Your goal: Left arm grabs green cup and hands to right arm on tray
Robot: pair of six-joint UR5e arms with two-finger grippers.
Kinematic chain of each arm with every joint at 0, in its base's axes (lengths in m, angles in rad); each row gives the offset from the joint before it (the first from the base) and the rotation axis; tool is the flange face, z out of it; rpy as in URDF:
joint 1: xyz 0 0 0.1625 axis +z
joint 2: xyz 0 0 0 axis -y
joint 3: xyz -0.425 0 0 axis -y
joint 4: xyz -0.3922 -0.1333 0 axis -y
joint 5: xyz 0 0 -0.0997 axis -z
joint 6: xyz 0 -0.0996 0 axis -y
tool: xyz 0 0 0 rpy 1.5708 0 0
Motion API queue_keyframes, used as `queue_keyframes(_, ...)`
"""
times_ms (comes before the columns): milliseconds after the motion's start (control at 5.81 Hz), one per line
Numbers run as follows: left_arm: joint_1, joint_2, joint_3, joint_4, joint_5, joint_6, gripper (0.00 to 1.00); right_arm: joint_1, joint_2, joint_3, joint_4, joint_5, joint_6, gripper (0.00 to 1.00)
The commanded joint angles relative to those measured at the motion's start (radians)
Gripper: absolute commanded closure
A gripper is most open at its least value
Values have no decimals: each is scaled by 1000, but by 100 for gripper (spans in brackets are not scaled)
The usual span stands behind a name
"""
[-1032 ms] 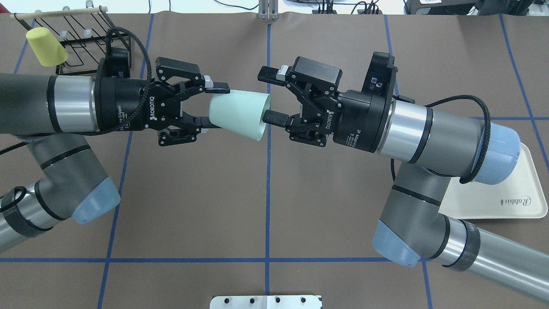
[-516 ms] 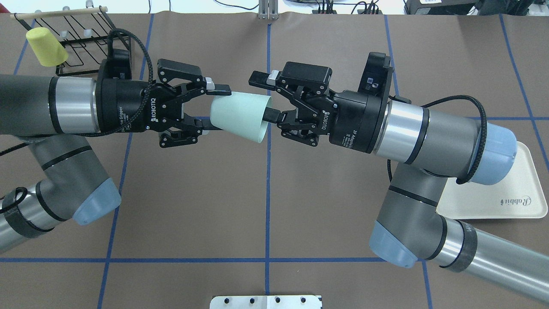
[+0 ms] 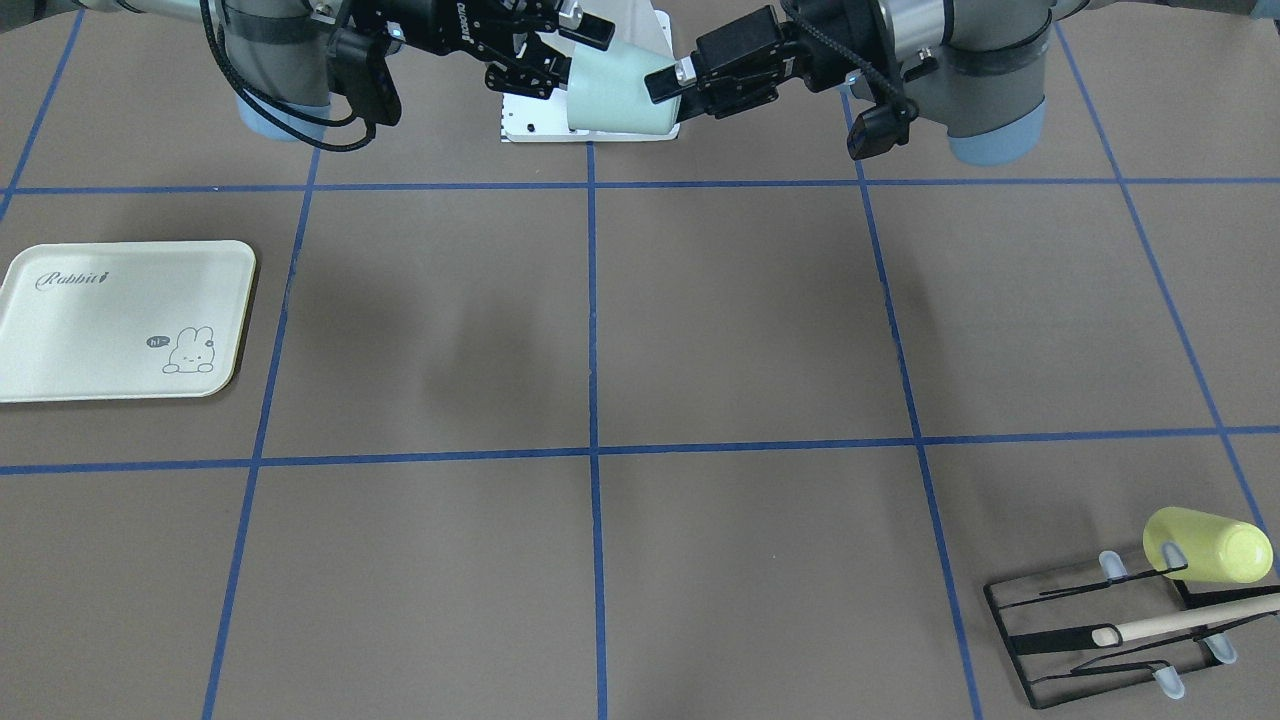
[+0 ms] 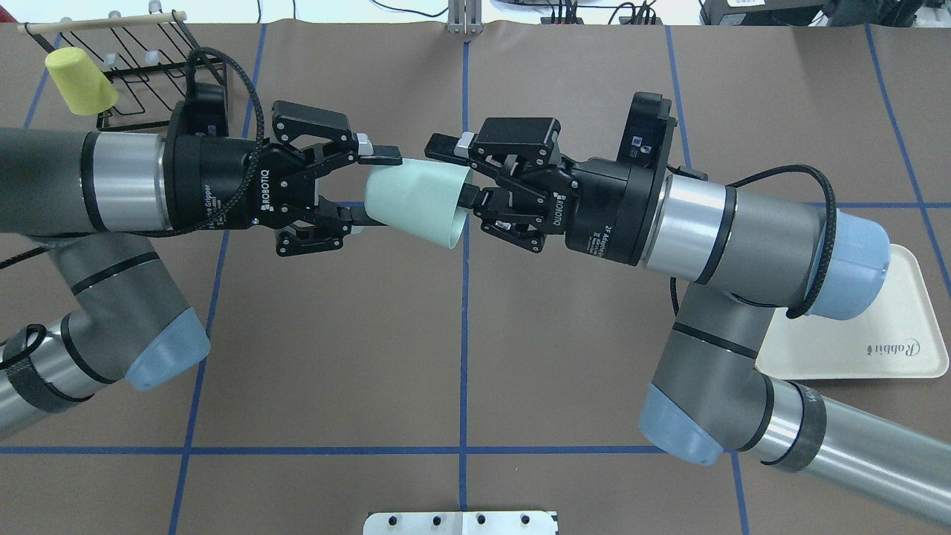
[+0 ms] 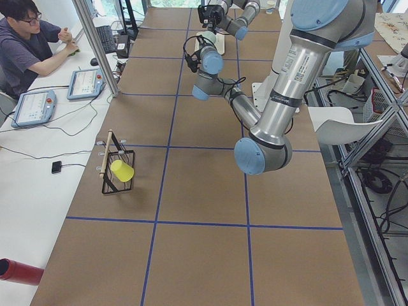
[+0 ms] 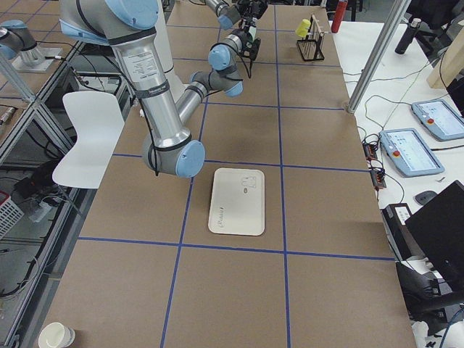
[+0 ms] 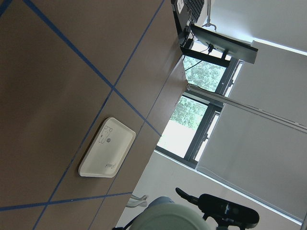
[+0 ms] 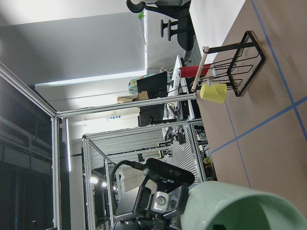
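Observation:
The pale mint-green cup [image 4: 416, 202] hangs on its side in mid-air over the table's middle, also seen in the front-facing view [image 3: 615, 95]. My left gripper [image 4: 375, 187] is shut on its narrow base end. My right gripper [image 4: 455, 171] is open at the cup's wide mouth, with one finger above the rim outside and the other just inside the mouth. The cup's rim fills the bottom of the right wrist view [image 8: 244, 206], and its base shows in the left wrist view [image 7: 172, 218]. The cream tray [image 4: 891, 342] lies flat under my right arm's elbow and is bare [image 3: 120, 320].
A yellow-green cup [image 4: 78, 78] hangs on a black wire rack [image 4: 148, 67] at the far left corner. A metal plate [image 4: 461, 522] sits at the near table edge. An operator sits beside the table in the exterior left view [image 5: 29, 44].
My right gripper has moved left to the cup's mouth, and its fingers have drawn closer together around the rim. My left gripper and the cup have barely moved.

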Motion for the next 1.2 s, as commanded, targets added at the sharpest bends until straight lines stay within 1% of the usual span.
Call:
queue_keyframes(0, 0, 0, -2, 0, 0, 0, 92, 0, 0, -1, -2, 0, 0, 47)
queue_keyframes(172, 0, -1, -4, 0, 0, 0, 92, 0, -2, -1, -2, 2, 0, 55)
queue_keyframes(344, 0, -1, -1, 0, 0, 0, 92, 0, 0, -1, -3, 2, 0, 78)
queue_keyframes(516, 1, -15, -1, 11, 1, -1, 82, 0, -2, -1, -3, 8, -9, 100)
queue_keyframes(688, -2, -38, 6, 15, 4, 6, 1, -3, -8, -1, -3, 8, -29, 100)
queue_keyframes(1032, -23, -32, 6, 17, 6, 72, 0, 1, -20, 5, 1, 9, -29, 100)
